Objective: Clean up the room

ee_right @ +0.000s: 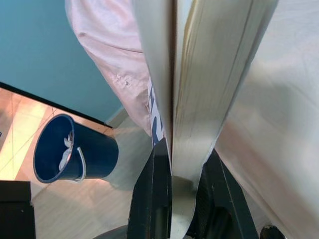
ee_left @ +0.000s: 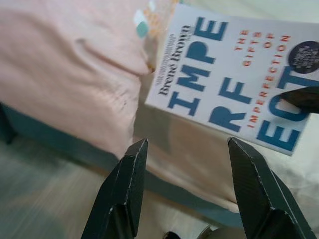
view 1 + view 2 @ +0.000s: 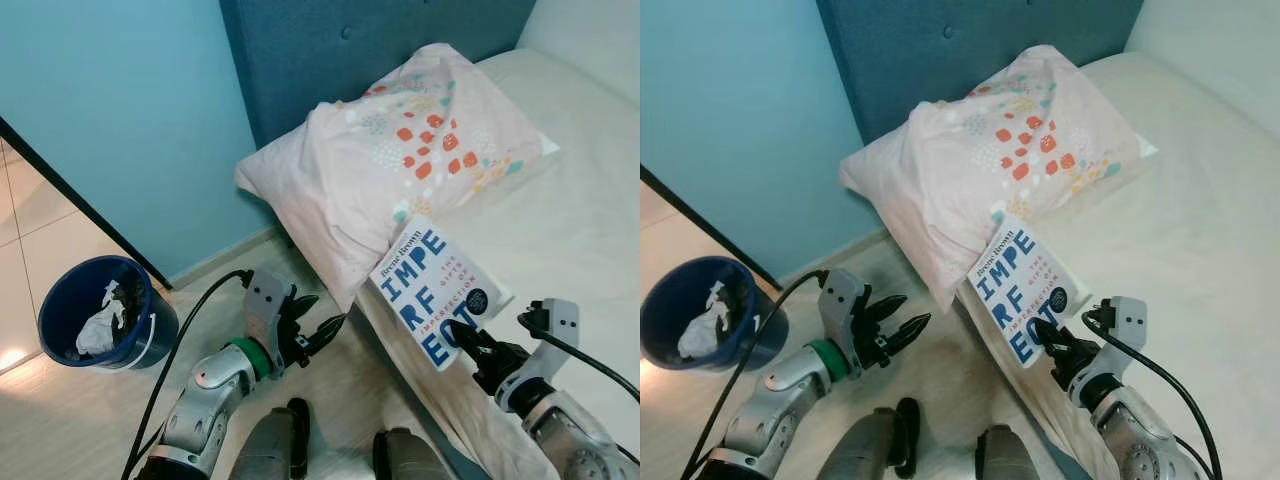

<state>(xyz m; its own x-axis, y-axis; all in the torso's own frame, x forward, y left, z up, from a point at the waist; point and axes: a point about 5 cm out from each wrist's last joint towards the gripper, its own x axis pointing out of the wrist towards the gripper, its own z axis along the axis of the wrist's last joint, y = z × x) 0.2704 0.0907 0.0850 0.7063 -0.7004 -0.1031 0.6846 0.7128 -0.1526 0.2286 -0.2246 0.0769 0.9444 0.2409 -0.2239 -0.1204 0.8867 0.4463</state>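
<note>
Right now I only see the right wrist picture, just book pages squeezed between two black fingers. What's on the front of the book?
Observer: The book has a white cover with big blue letters.
Operator: Is anything touching it?
Observer: The right gripper holds it in front of the pink pillow on the bed.
Operator: What's my other hand doing?
Observer: The left gripper hovers open over the floor, beside the bed, pointing at the book.
</note>
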